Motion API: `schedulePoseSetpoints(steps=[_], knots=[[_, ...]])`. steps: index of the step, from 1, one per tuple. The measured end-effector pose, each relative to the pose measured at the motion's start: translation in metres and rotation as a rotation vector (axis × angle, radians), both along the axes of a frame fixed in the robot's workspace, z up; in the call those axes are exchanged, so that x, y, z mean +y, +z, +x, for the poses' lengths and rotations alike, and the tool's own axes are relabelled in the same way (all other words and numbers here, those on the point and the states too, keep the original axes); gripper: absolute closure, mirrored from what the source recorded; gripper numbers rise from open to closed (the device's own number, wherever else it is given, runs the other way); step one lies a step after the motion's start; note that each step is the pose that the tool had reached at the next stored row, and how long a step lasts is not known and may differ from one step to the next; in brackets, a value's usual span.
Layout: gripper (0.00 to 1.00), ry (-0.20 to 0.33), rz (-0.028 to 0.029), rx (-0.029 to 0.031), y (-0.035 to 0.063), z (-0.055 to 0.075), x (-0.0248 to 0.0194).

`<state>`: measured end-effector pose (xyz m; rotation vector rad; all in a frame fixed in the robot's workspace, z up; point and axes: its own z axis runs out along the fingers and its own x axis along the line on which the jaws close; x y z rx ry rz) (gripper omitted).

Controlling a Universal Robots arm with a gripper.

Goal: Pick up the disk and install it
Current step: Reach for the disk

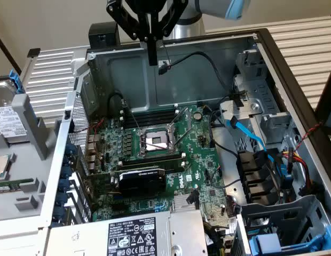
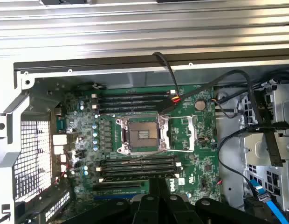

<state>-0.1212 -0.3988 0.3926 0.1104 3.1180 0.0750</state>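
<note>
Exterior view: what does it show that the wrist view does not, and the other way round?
Exterior view adds: the disk lying outside the case at that view's left, the power supply and the graphics card. Wrist view adds: a look at the board from straight above. Both share: the socket on the board, the blue cable, and the shut claw above the board, holding nothing.

The closed gripper (image 2: 158, 183) is hovering above the green motherboard (image 2: 200, 154). A black cable (image 2: 170, 77) is dropping onto it beside the memory slots (image 2: 133, 100).
</note>
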Motion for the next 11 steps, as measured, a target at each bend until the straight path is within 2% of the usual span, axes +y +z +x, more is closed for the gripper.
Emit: schedulePoseSetpoints(steps=[11], knots=[[0.89,0.0,-0.0001,0.0,0.0,-0.0003,0.0]])
